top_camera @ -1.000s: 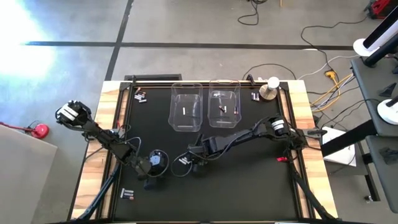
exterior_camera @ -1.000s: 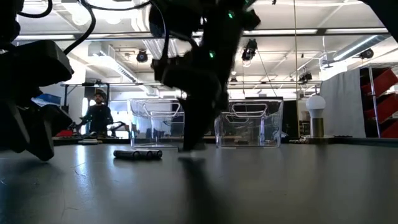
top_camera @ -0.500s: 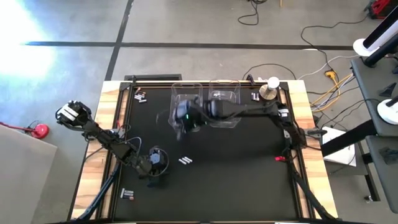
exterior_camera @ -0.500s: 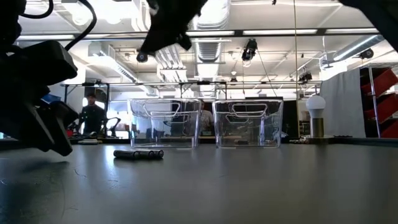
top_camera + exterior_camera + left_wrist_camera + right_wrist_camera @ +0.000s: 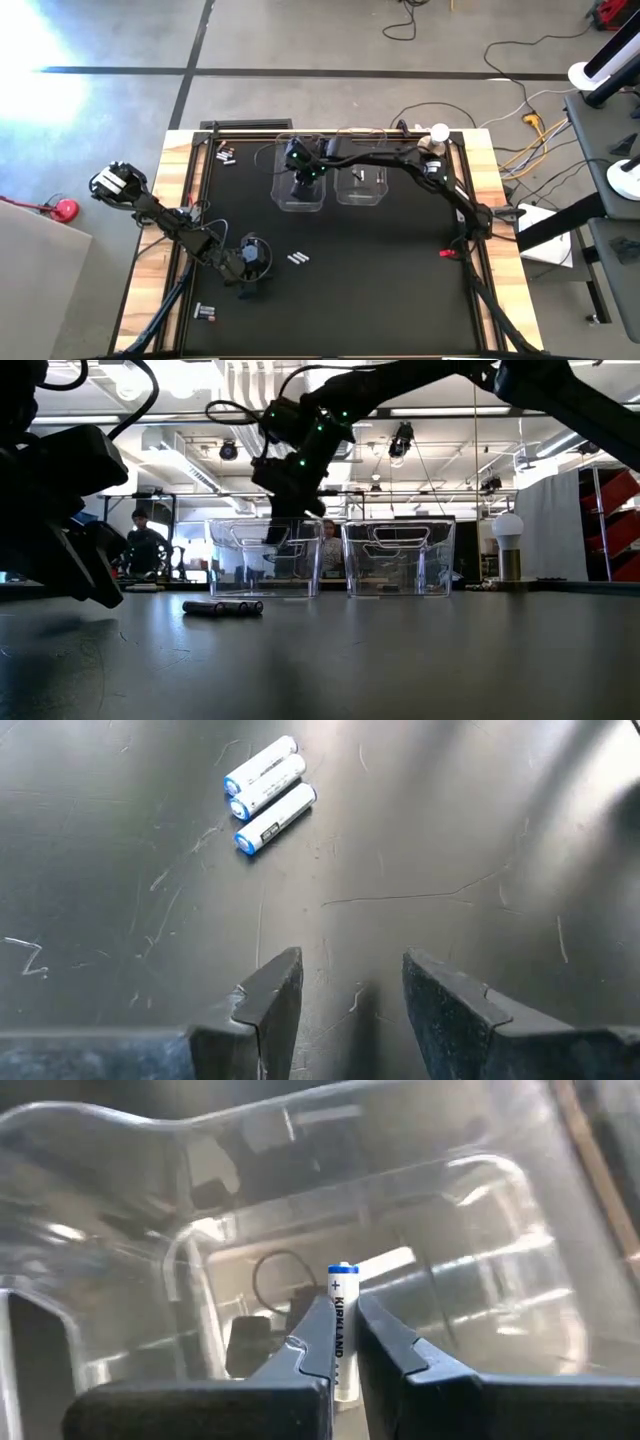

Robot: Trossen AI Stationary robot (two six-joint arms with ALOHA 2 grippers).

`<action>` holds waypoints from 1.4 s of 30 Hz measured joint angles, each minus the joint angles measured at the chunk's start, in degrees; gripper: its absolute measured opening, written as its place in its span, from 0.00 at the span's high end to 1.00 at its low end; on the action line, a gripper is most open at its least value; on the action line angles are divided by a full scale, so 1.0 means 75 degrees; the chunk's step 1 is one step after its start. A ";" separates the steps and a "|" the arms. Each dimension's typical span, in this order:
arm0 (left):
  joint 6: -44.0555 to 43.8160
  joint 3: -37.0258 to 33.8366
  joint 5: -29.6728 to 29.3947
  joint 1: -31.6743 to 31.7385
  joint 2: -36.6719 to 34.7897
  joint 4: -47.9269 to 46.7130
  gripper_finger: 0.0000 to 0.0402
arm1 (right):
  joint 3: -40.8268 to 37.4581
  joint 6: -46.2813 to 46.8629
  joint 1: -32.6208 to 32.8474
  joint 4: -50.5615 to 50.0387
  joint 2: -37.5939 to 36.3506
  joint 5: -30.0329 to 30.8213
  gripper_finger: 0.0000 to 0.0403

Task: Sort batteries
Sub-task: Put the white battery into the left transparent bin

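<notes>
**A:** What does the overhead view show?

**B:** The right arm stretches from the table's right edge across to the far middle, and its right gripper (image 5: 300, 172) hangs over the left clear bin (image 5: 299, 200). A second clear bin (image 5: 362, 190) stands just beside it. The left arm reaches in from the left, and its left gripper (image 5: 254, 262) sits low over the black mat (image 5: 380, 280) in the near left part. Three white batteries (image 5: 298, 258) lie on the mat just beside it. More batteries (image 5: 205, 313) lie near the front left corner, and another small group (image 5: 226, 155) lies at the far left corner. The mat sits in a pale wood frame, on a grey concrete floor with cables.

**A:** And from table height?

**B:** The right gripper (image 5: 283, 480) hovers above the left bin (image 5: 262, 560). The three batteries (image 5: 223, 607) lie in a row on the dark tabletop in front of it. Behind is a workshop with ceiling lights, and a person (image 5: 142, 550) stands at the far left.

**A:** The left wrist camera?

**B:** The left gripper (image 5: 345, 990) has its fingers (image 5: 272, 995) parted, with nothing between them. The scratched black mat shows through the gap. The three white batteries (image 5: 266, 791) lie side by side ahead, apart from the fingers.

**A:** The right wrist camera?

**B:** The right gripper (image 5: 342, 1342) is clamped on a white battery (image 5: 343, 1295) marked with a plus sign. The battery stands upright between the fingertips, over the clear bin (image 5: 150, 1210).
</notes>
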 joint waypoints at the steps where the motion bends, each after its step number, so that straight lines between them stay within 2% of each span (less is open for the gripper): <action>1: 0.0000 0.0003 0.0000 0.0005 0.0000 0.0005 0.61 | 0.0039 -0.0115 -0.0011 0.0005 -0.0012 0.0004 0.96; 6: 0.0000 0.0003 -0.0024 0.0084 0.0000 0.0084 0.61 | 0.0428 -0.0812 0.0041 0.0022 -0.0024 -0.0027 0.96; 13: 0.0383 0.0006 -0.0128 0.0331 0.0000 0.0409 0.61 | 0.0944 -0.0671 -0.0047 0.0221 -0.0011 -0.0068 0.96; 18: 0.0590 0.0009 -0.0134 0.0537 0.0000 0.0567 0.61 | 0.1919 -0.0540 -0.0019 0.0276 0.0392 -0.0262 0.96; 20: 0.0597 0.0009 -0.0131 0.0601 0.0000 0.0599 0.61 | 0.1764 -0.0381 0.0009 0.0551 0.0372 -0.0268 0.96; 27: 0.0603 0.0009 -0.0128 0.0615 0.0000 0.0593 0.61 | 0.1403 -0.0392 -0.0282 -0.0299 0.0401 -0.0202 0.96; 34: 0.0603 -0.0019 -0.0083 0.0615 -0.0008 0.0481 0.61 | 0.0572 -0.0304 -0.0608 0.0472 0.0404 -0.0240 0.96; 42: 0.0603 -0.0238 -0.0064 0.0612 -0.0240 0.0482 0.61 | -0.0151 -0.1102 -0.0613 0.1213 0.0468 -0.0612 0.96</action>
